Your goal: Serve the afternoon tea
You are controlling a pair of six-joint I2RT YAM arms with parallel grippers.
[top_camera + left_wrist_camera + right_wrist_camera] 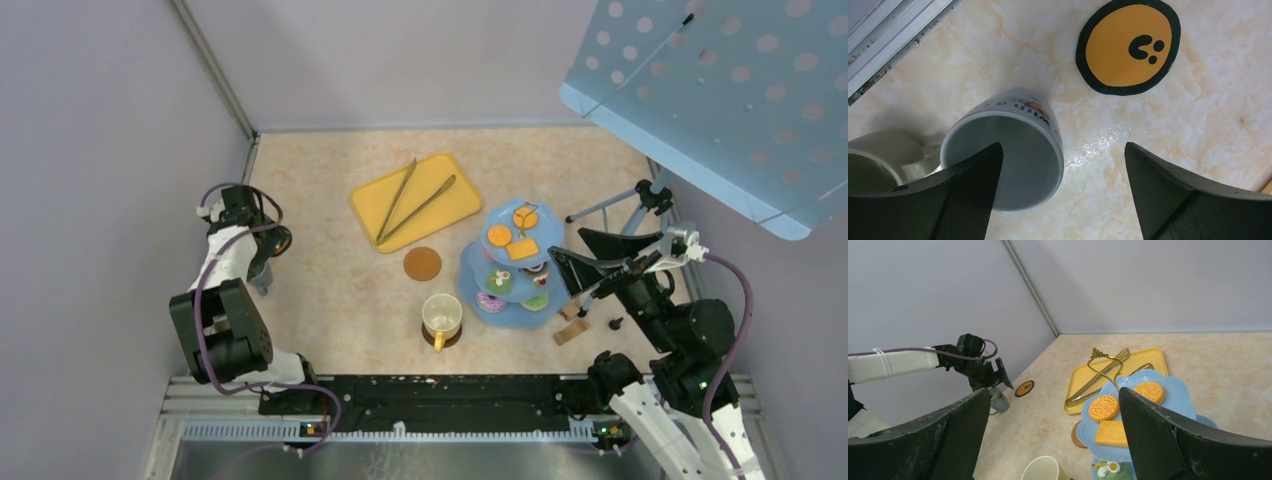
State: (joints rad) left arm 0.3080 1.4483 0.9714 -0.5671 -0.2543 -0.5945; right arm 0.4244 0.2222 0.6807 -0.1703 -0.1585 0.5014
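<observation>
Bright, even light from overhead; shadows soft and pale. Small glare patch on the bench [1198, 125] between the left gripper's [1063, 148] fingers. Fingers of the right gripper [1054, 391] near-black, grainy, against a sharp, well-lit background. Frames crisp throughout.

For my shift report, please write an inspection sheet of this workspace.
Surface: beige marbled tabletop, no damage seen.
Job's things: pale-blue three-tier stand holding orange biscuits; cream yellow-handled mug on one coaster; spare round brown coaster; grey printed mug.
Clutter: flat yellow rectangular tray with long metal tongs; black-rimmed orange disc.
Grippers: left gripper open, one finger over the grey printed mug; right gripper open, empty.
Cables: left purple cable; right purple cable.
Surroundings: grey walls; perforated blue panel.
</observation>
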